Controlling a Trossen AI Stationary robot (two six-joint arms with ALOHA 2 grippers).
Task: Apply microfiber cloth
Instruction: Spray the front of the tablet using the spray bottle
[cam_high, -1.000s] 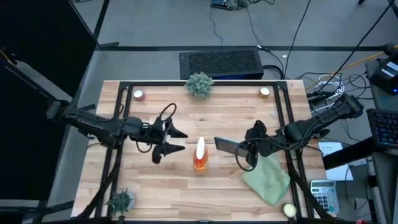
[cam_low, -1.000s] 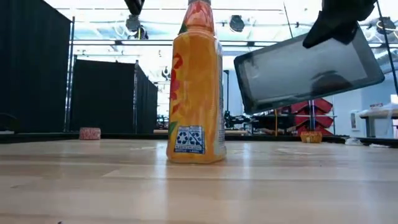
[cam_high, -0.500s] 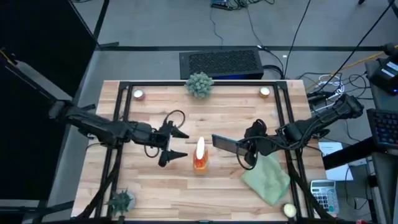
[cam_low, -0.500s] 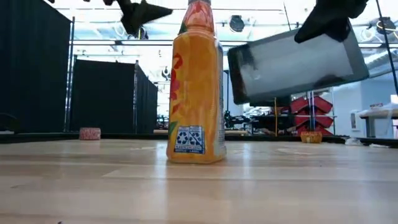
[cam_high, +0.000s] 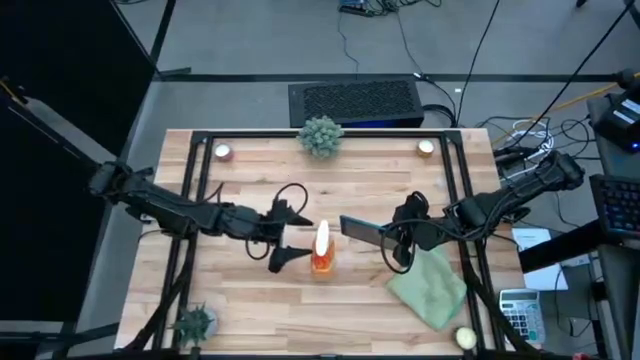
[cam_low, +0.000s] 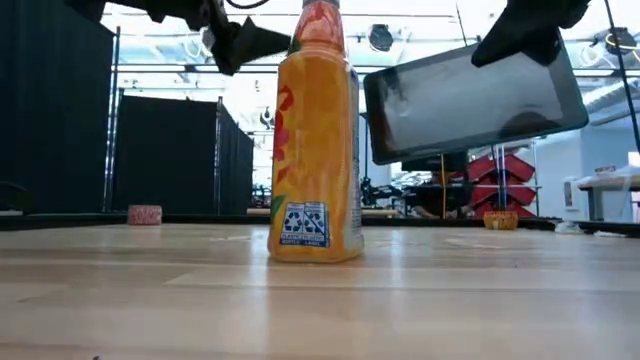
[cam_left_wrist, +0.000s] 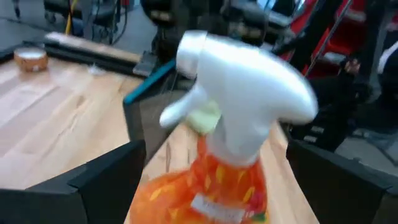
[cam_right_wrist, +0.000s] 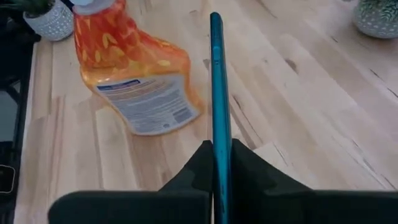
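An orange spray bottle (cam_high: 321, 250) with a white trigger head (cam_left_wrist: 249, 93) stands upright on its base mid-table. My left gripper (cam_high: 303, 238) is open at the height of the bottle's head (cam_low: 250, 40). Its fingers stand on either side of the bottle's neck, apart from it. My right gripper (cam_high: 395, 238) is shut on a dark tablet (cam_low: 470, 100) held in the air just right of the bottle. The pale green microfiber cloth (cam_high: 430, 285) lies rumpled on the table below the right arm, touched by nothing. My right gripper pinches the tablet's two faces between its fingers (cam_right_wrist: 216, 158) at the tablet's upper right part (cam_low: 525, 55). The fingers reach in from the table's right. The tablet is lifted clear, on edge, screen toward the near side, with its end by the bottle slightly lower.
One spiky plant (cam_high: 320, 135) sits at the far edge and another (cam_high: 195, 322) at the near left corner. Small round candles (cam_high: 224, 152) (cam_high: 426, 148) mark the far corners, and a pale ball (cam_high: 465, 338) lies near right. Black frame rails (cam_high: 190, 200) run along the table's sides.
My left gripper, still open, has travelled toward the table's right edge up to the spray bottle, until its fingers flank the bottle's neck. My right gripper has brought the tablet a little closer to the bottle.
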